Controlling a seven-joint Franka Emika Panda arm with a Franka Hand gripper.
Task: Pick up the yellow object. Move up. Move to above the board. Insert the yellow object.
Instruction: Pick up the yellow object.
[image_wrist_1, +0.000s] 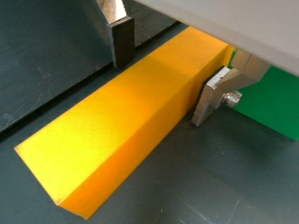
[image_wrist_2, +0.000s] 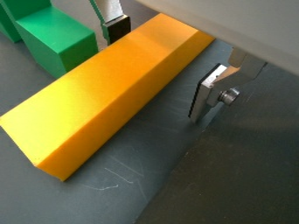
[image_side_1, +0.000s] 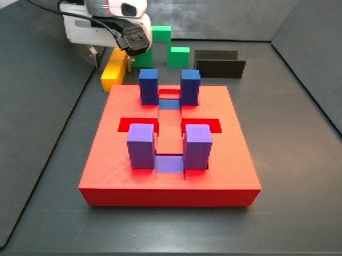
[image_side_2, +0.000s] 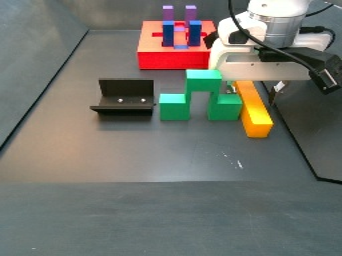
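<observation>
The red board (image_side_1: 167, 165), carrying upright blue and purple blocks (image_side_1: 189, 85), fills the lower middle of a side view and sits at the top centre of another (image_side_2: 174, 48), well apart from the other pieces on the dark table (image_side_2: 160, 150). The yellow object (image_side_2: 255, 112) lies flat on the table at the right of a side view, just beside the green stepped block (image_side_2: 201, 95). The claw (image_wrist_1: 173, 68) is spread wide around its far end in both wrist views, one finger (image_wrist_1: 121, 39) beside each long side, not lifting it.
</observation>
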